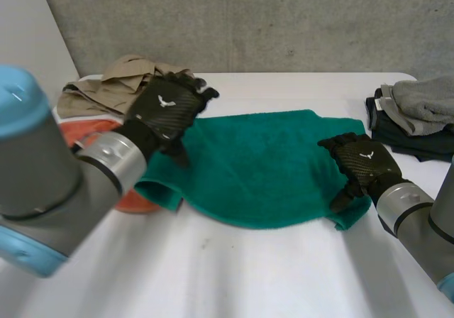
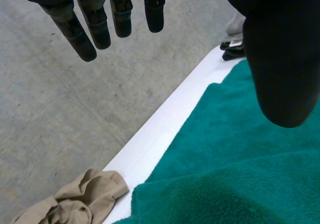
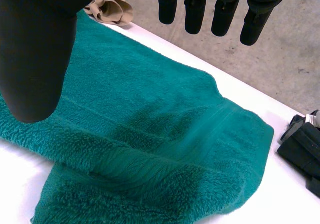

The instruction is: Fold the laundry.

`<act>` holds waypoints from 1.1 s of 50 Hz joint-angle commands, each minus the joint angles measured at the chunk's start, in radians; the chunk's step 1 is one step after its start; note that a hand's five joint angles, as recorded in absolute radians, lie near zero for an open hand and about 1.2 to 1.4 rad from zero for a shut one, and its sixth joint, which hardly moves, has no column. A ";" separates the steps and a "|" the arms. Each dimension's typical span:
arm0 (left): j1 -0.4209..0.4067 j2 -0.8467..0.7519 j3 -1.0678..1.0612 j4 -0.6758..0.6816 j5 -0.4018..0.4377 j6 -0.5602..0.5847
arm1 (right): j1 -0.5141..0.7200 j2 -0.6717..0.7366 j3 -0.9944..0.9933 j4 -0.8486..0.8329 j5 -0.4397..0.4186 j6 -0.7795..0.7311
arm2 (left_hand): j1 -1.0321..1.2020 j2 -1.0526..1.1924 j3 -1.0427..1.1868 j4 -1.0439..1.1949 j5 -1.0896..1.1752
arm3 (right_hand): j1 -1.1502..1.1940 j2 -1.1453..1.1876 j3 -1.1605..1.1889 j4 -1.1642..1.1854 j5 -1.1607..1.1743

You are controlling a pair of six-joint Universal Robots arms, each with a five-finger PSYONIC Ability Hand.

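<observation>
At towel [image 1: 255, 163] edges: left hand [image 1: 167, 106], right hand [image 1: 363, 163]

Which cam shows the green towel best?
Head view: the towel shows almost whole, spread on the table. Left wrist view catches one edge by the table's rim; right wrist view, one end and a corner.

White worktop [image 1: 248, 275], rounded at its far right corner. Behind its far edge stands a grey concrete wall [image 1: 284, 20], speckled, with one vertical seam. A plain pale panel [image 1: 28, 27] adjoins it at left. An orange rounded object [image 1: 89, 130], partly hidden, lies near the worktop's left edge.
</observation>
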 commanded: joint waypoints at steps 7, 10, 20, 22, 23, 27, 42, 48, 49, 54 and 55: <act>0.334 -0.150 0.201 -0.166 0.119 -0.087 | 0.009 0.012 -0.006 0.002 0.002 -0.030 | 0.095 0.094 0.088 0.094 0.073 | -0.045 -0.035 -0.035 -0.043 -0.047; 0.360 -0.261 0.242 -0.177 0.116 -0.024 | 0.009 0.013 -0.006 0.004 0.004 -0.039 | 0.101 0.100 0.094 0.100 0.079 | -0.045 -0.035 -0.035 -0.043 -0.047; 0.407 -0.464 0.308 -0.180 0.125 0.205 | 0.005 0.019 -0.006 0.002 0.005 -0.056 | 0.107 0.105 0.100 0.106 0.085 | -0.045 -0.035 -0.035 -0.043 -0.047; 0.404 -0.476 0.313 -0.184 0.122 0.208 | 0.005 0.021 -0.006 0.002 0.005 -0.059 | 0.163 0.161 0.155 0.162 0.141 | -0.045 -0.035 -0.035 -0.043 -0.047; 0.402 -0.481 0.313 -0.184 0.122 0.208 | 0.005 0.021 -0.006 0.002 0.005 -0.061 | 0.189 0.187 0.182 0.188 0.167 | -0.045 -0.035 -0.035 -0.043 -0.047; 0.391 -0.494 0.310 -0.178 0.124 0.199 | 0.006 0.022 -0.006 0.001 0.005 -0.068 | 0.263 0.261 0.255 0.262 0.241 | -0.045 -0.035 -0.035 -0.043 -0.047; 0.344 -0.577 0.379 -0.125 0.061 0.212 | 0.009 0.022 -0.003 -0.001 0.013 -0.096 | 1.196 1.194 1.189 1.195 1.174 | -0.045 -0.035 -0.035 -0.043 -0.047; 0.396 -0.461 0.494 -0.100 -0.145 0.206 | 0.009 0.022 -0.004 -0.001 0.015 -0.098 | 1.196 1.194 1.189 1.195 1.174 | -0.045 -0.035 -0.035 -0.043 -0.047; 0.406 -0.433 0.511 -0.088 -0.162 0.190 | 0.011 0.022 -0.003 0.000 0.015 -0.098 | 1.196 1.194 1.189 1.195 1.174 | -0.045 -0.035 -0.035 -0.043 -0.047; 0.489 -0.321 0.674 0.016 -0.203 0.029 | 0.020 0.025 -0.003 0.000 0.016 -0.098 | 1.196 1.194 1.189 1.195 1.174 | -0.045 -0.035 -0.035 -0.043 -0.047; 0.497 -0.321 0.707 0.016 -0.208 0.010 | 0.021 0.025 -0.003 0.000 0.016 -0.098 | 1.196 1.194 1.189 1.195 1.174 | -0.045 -0.035 -0.035 -0.043 -0.047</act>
